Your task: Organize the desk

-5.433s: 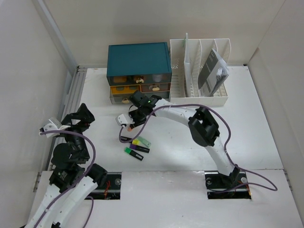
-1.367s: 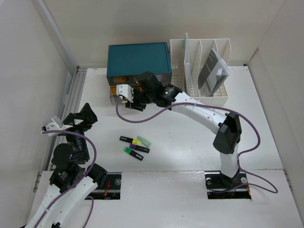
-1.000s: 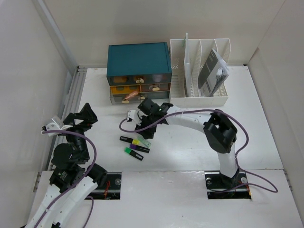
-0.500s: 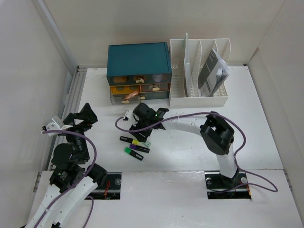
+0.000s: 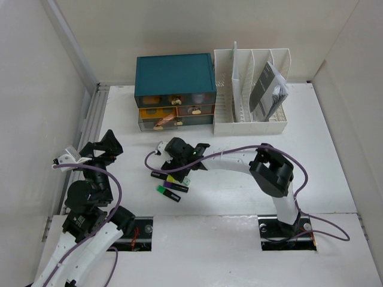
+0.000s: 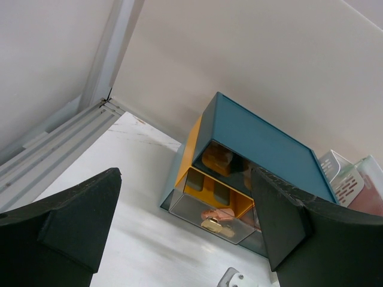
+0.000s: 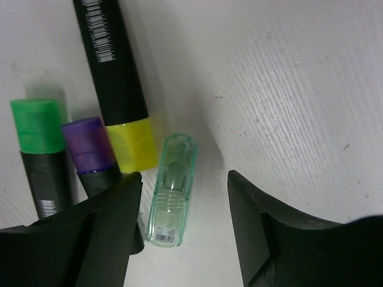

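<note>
White table (image 5: 323,161) seen from above, with two cut-outs (image 5: 143,230) at its near edge and a metal rail (image 5: 94,113) along its left side. At near left, the left end effector (image 6: 184,200) hangs above the table, fingers spread wide, holding nothing. At mid-table three black markers lie side by side: green highlighter (image 7: 37,125), purple highlighter (image 7: 90,143), yellow highlighter (image 7: 119,89). The right end effector (image 7: 182,197) sits low over them, fingers spread either side of a clear green highlighter (image 7: 172,191) that lies just beside the yellow one. At the far edge stand a teal drawer box (image 5: 175,73) and, to its right, a white file rack (image 5: 251,127).
</note>
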Robot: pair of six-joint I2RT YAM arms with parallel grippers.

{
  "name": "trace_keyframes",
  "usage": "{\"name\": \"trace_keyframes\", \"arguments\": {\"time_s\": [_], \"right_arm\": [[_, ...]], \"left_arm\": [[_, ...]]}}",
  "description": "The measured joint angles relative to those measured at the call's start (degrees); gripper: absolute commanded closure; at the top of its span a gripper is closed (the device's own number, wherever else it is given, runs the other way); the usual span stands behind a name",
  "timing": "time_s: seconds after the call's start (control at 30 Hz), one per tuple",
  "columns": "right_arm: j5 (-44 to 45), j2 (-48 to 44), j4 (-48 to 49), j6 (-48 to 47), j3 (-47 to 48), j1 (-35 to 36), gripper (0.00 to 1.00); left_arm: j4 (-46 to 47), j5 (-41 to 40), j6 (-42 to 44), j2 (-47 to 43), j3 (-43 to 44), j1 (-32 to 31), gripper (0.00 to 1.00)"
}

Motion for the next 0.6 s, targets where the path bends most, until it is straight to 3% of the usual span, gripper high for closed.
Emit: {"name": "trace_keyframes", "arguments": {"time_s": [0.23, 0.47, 0.6], "right_arm": [[1.9, 0.0, 0.8, -0.1, -1.8, 0.0, 0.39], [2.3, 0.1, 1.2, -0.2, -1.8, 0.0, 0.57], [2.7, 0.4, 1.5, -0.3, -1.9, 0.2, 0.59]], "left_arm": [[0.0, 0.0, 0.1, 0.0, 0.0, 0.0, 0.13], [0.0, 0.0, 0.1, 0.0, 0.0, 0.0, 0.13], [0.0, 0.0, 0.1, 0.0, 0.0, 0.0, 0.13]]}}
